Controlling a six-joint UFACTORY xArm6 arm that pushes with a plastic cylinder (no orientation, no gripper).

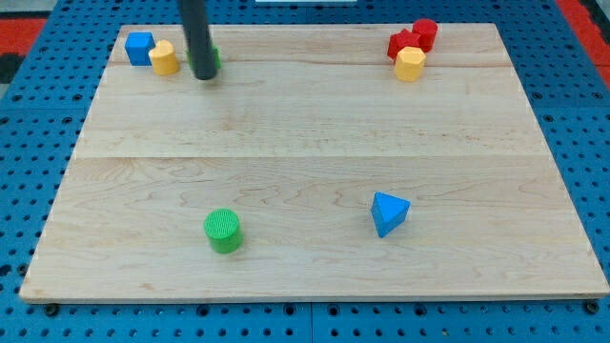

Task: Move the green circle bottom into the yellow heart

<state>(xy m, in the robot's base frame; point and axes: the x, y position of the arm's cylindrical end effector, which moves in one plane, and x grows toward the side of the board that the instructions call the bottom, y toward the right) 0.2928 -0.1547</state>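
Camera view: my tip is resting at the surface's top left, covering a green block just right of the yellow heart and blue cube. No claw is fitted. The green circle is sitting well apart at the view's bottom, untouched; judged, the push is not begun.

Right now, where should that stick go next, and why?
Probably I should slide my tip toward the view's bottom, passing right of the green circle and stopping just below it. My tip is far above it, beside another green block. What looks like the yellow heart lies up and left, so the push must start from underneath.
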